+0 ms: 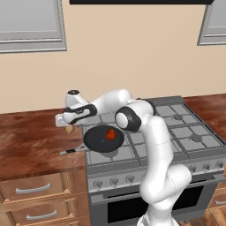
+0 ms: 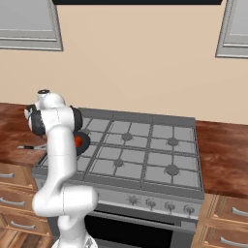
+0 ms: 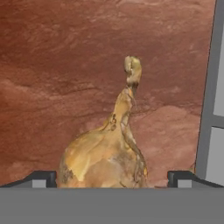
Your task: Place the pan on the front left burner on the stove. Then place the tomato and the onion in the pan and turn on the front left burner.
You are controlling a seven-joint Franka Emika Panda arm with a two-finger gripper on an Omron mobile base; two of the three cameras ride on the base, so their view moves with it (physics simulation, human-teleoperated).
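Hand view: claw (image 3: 112, 178) spread wide, the 2 dark tips (image 3: 43, 178) at far L and far R of the bottom edge, w/ the onion (image 3: 105, 159) sitting between them. Onion is tan-yellow, fat at the base, thin neck running away from the claw to a small knobby tip. Tips stand clear of its skin on both sides, so nothing pinched. Onion lies on the red-brown wood counter (image 3: 65, 78), which runs on beyond and to the L of the claw. Grey edge of the stove (image 3: 209, 96) runs along the R side, just beside the R tip.

Left base view: arm reaches over the counter's edge next to the stove (image 1: 176, 128), hand (image 1: 73, 114) low over the counter (image 1: 31, 145). A bit of the onion (image 1: 69, 129) peeks out right under the hand. Pan (image 1: 103, 139) sits on the front left burner (image 1: 111, 153), near the claw on its stove side, handle pointing back toward the counter. Tomato (image 1: 111, 134) already in the pan, near its middle, well apart from the onion.

Right base view: arm covers most of the pan (image 2: 83, 141); a sliver of tomato (image 2: 77, 141) shows beside the arm.
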